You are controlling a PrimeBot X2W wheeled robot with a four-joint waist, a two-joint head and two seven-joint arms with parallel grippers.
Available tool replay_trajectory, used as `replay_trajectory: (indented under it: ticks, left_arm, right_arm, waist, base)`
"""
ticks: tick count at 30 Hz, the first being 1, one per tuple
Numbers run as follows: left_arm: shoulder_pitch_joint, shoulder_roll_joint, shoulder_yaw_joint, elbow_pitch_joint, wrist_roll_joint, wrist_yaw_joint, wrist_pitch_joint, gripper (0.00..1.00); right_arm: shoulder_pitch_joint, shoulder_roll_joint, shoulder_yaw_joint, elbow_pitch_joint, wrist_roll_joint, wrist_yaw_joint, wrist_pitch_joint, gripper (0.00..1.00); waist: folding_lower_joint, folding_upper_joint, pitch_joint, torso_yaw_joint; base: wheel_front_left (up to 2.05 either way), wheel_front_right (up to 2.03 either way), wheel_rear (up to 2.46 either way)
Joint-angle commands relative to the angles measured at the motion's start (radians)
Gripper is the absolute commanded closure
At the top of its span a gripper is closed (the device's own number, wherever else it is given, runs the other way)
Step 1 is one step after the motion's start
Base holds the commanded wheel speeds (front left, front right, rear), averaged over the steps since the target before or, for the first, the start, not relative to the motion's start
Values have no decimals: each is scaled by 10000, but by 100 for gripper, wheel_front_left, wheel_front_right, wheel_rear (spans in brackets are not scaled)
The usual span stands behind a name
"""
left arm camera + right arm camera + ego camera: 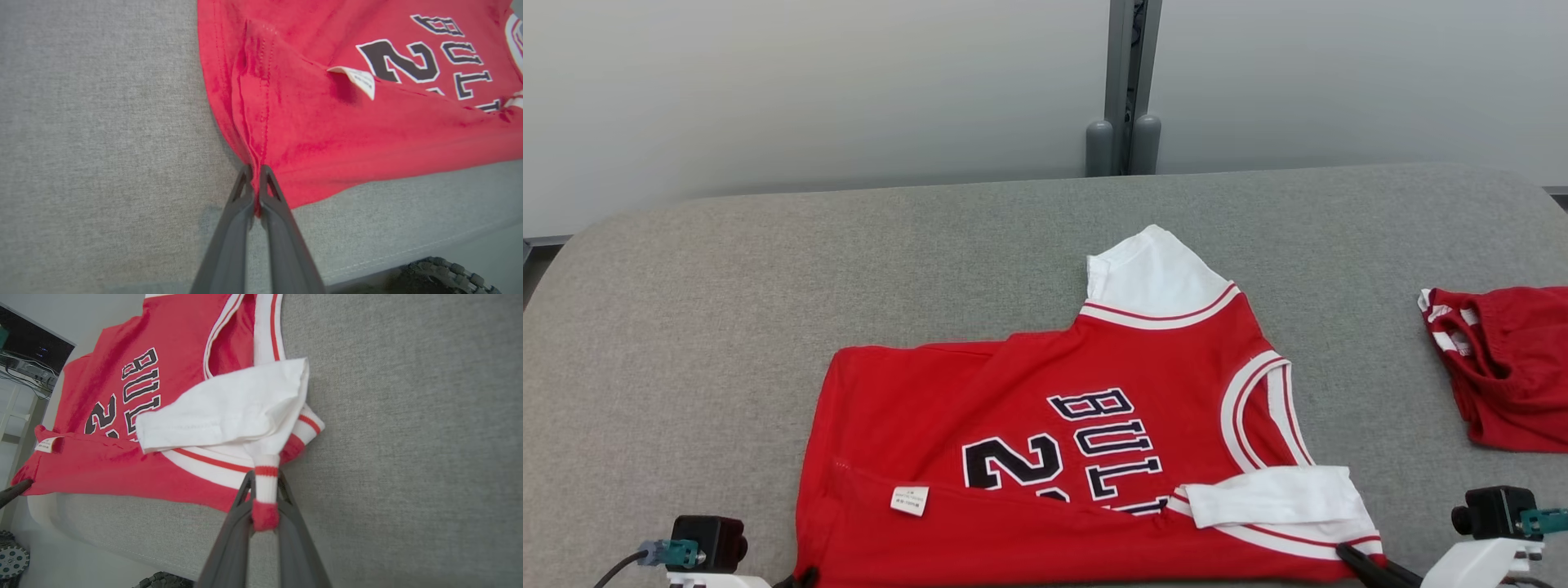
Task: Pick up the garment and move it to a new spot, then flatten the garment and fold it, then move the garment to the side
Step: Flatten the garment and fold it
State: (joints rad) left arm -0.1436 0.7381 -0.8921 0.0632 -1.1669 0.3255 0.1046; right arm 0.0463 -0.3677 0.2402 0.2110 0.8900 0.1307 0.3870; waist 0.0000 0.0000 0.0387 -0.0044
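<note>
The jersey (1045,425) lies spread at the grey table's (686,327) near edge, near strip turned over — a first fold seemingly begun. The left gripper (256,170) clamps its hem corner, the right gripper (264,479) a shoulder band; more folding and the move aside remain.

Left gripper (255,169) at 7 o'clock, right gripper (265,477) at 5 o'clock; I read both clamped on the jersey (1045,457).

Jersey (1029,359) front edge cut off at bottom. Folded flap (1013,539) hides part of number (1010,462). Tag (909,500) words too small. Other red cloth (1511,367) cut off at right.
</note>
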Motion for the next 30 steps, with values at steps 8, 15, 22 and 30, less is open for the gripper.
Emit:
replay_trajectory:
  ticks: [8,15,22,30]
  left_arm:
    - [260,399,-71,-604,-127,329,413,100]
    - [262,476,-58,-748,-40,541,435,0]
    - [-32,680,198,-1032,286,810,68,0]
    - [-1177,377,586,-774,1296,970,-1004,0]
  right_arm:
    - [878,637,-1081,-959,-834,2,1210,100]
    - [1071,1180,-1841,-1612,-1499,2,1749,0]
    - [1098,1355,-2478,-2322,-1954,2,1987,0]
    - [-687,1182,-2762,-2596,-2519,2,1553,0]
  waist:
    - [0,0,107,4]
    - [0,0,64,-17]
    - [0,0,52,19]
    - [0,0,563,-4]
  base:
    - [0,0,0]
    - [0,0,0]
    - [0,0,0]
    - [0,0,0]
